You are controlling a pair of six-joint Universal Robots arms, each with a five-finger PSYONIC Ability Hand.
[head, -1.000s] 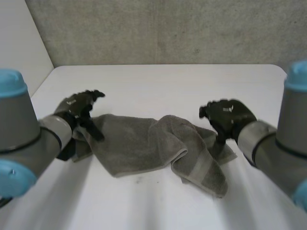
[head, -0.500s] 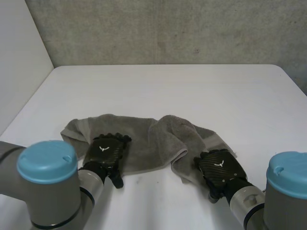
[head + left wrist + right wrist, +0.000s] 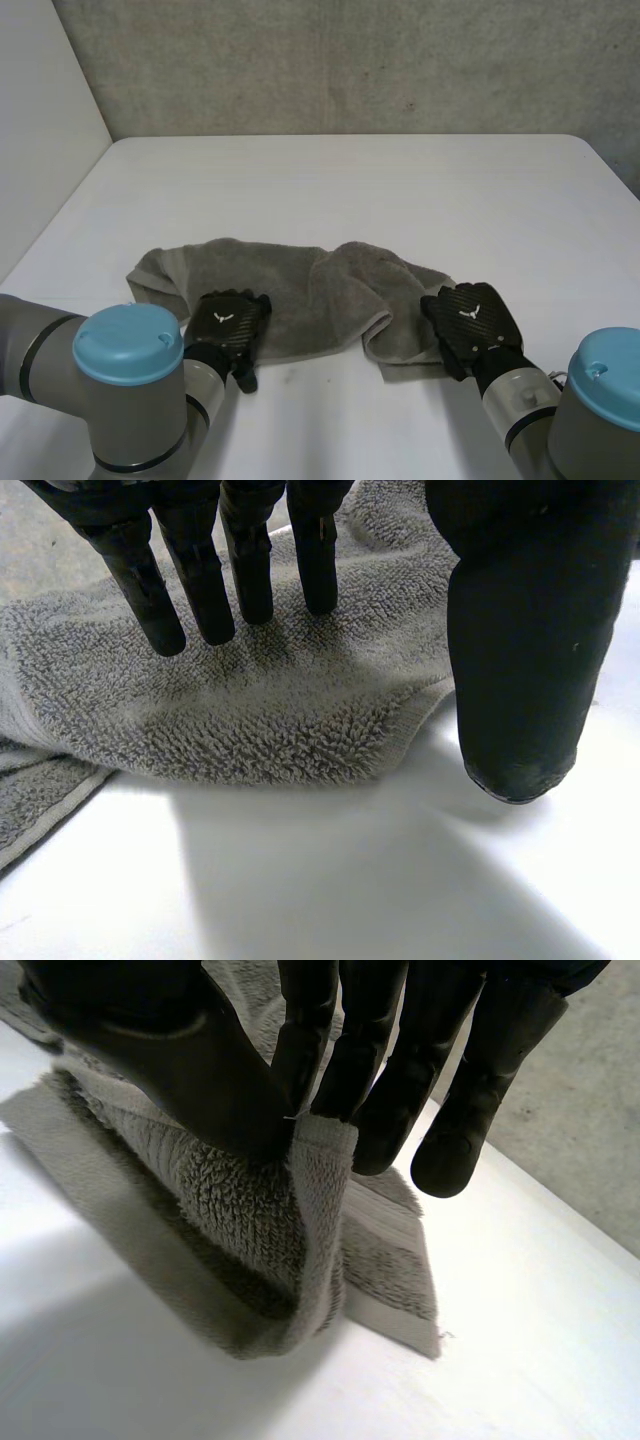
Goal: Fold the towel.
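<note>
R robot hand (image 3: 470, 318) pinches towel (image 3: 300, 290); L robot hand (image 3: 228, 322) rests atop.

The robot's grey, tube-shaped left arm (image 3: 40, 350) and right arm (image 3: 517, 402) carry rounded light-blue caps (image 3: 128, 345); the black left hand (image 3: 228, 325) and right hand (image 3: 472, 318) each bear a small white emblem.

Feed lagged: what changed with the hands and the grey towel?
Both robot hands dropped from the far ends to the near edge of the crumpled grey terry towel. The right robot hand pinched its near right corner and drew it away from the robot; the left robot hand lies open. Its left half stayed.
</note>
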